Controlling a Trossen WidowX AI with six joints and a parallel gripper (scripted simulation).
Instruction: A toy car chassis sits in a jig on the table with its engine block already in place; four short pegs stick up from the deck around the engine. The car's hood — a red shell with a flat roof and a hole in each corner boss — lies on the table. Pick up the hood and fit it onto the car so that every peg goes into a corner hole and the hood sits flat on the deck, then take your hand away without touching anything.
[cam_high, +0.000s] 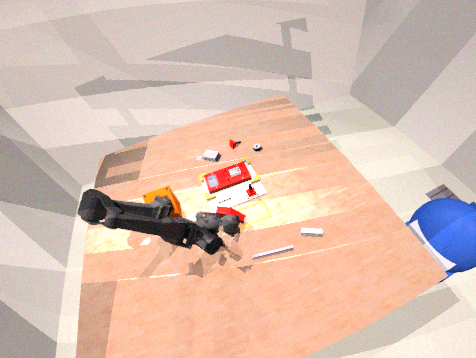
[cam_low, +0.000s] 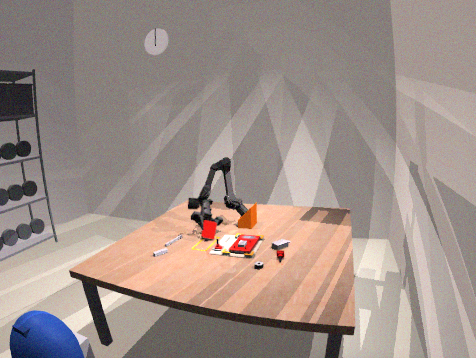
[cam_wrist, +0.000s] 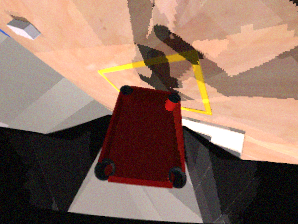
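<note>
Right, the black jaws (cam_high: 232, 225) (cam_low: 207, 222) are clamped on the red, box-shaped hood shell (cam_high: 231, 214) (cam_low: 209, 230) (cam_wrist: 144, 135), tilted steeply above the wooden table (cam_high: 325, 290) (cam_low: 210, 290) (cam_wrist: 260, 75) near the yellow rectangular outline (cam_high: 270, 212) (cam_low: 194, 246) (cam_wrist: 202, 80). The flat red car chassis (cam_high: 220, 181) (cam_low: 248, 244) sits in its yellow-cornered jig (cam_high: 202, 177) (cam_low: 255, 249), apart from the hood.

Grey walls streaked with pale light, a round clock (cam_low: 156, 41), wooden table (cam_high: 320, 280) (cam_low: 215, 285) (cam_wrist: 260, 75), dark-framed shelf rack (cam_low: 45, 185).

The hand (cam_wrist: 146, 124) grips the red hood (cam_wrist: 145, 137), its four corner bosses showing.
</note>
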